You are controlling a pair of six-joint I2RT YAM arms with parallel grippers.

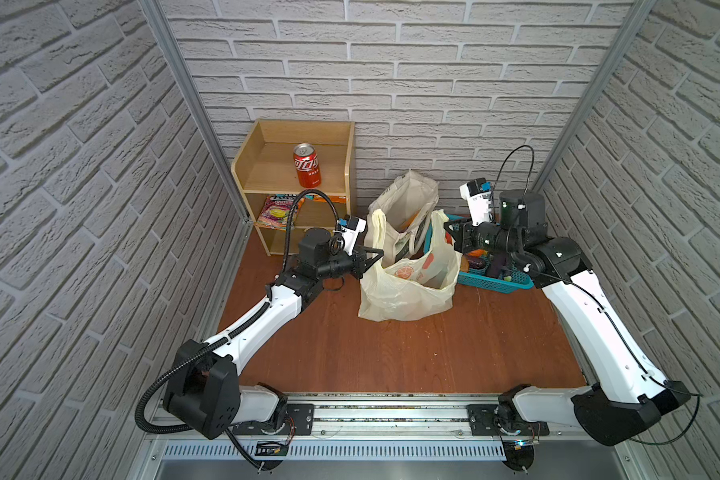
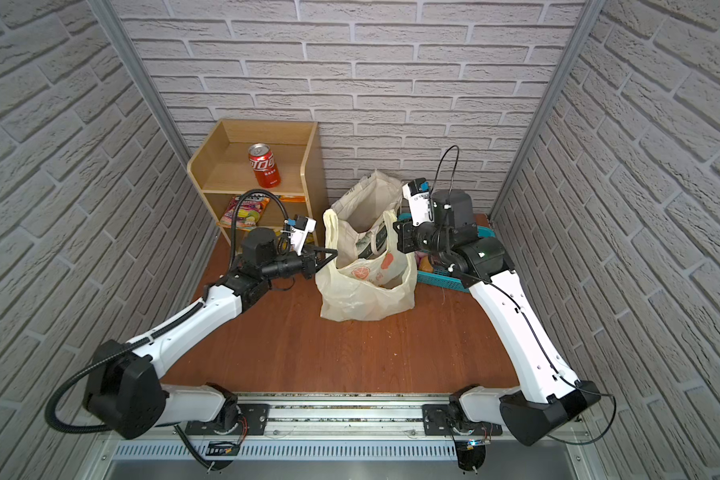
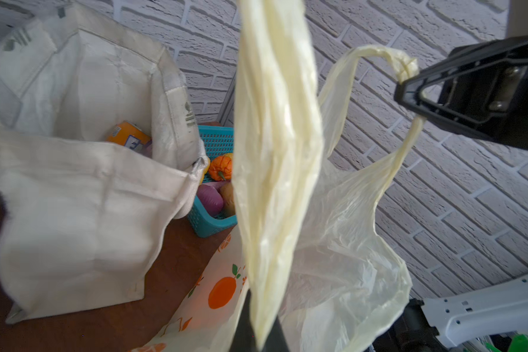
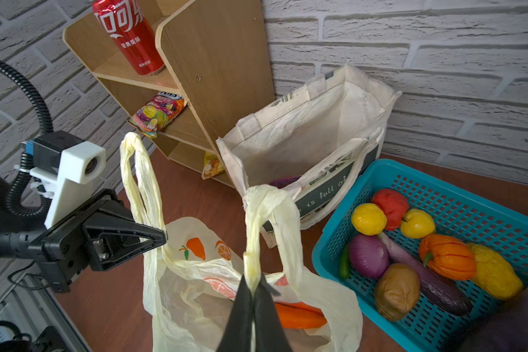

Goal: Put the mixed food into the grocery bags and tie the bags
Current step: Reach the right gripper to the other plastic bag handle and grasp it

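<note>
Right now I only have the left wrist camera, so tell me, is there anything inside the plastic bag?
Observer: Yes, the right wrist view shows an orange toy carrot lying inside the plastic bag.
Operator: Is my left gripper really on a handle?
Observer: Yes, the left gripper is shut on one handle loop, which rises past its tips.
Operator: What am I missing off to the left?
Observer: A wooden shelf against the back wall, a red cola can upright on its top level.
</note>
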